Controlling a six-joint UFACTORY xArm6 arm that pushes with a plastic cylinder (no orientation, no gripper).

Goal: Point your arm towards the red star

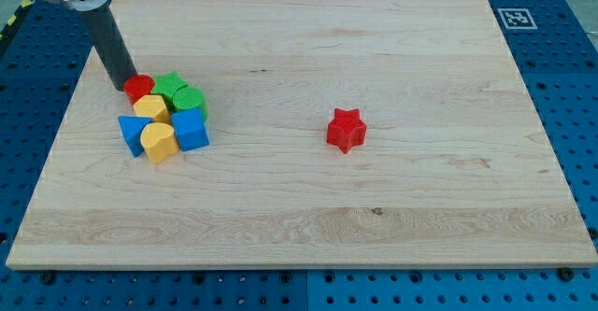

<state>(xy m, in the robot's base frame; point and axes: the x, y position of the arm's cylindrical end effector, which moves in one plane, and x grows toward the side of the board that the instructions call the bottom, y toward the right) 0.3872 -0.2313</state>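
The red star (346, 130) sits alone on the wooden board (374, 218), a little right of the middle. My tip (125, 86) is at the view's upper left, touching the left side of a red round block (140, 89). The red star lies far to the right of my tip and slightly lower in the view.
A tight cluster lies just right of and below my tip: a green star (169, 86), a green round block (190, 100), a yellow block (152, 108), a blue triangle (134, 133), a yellow heart-like block (159, 142) and a blue block (192, 131). A marker tag (515, 18) sits at the upper right corner.
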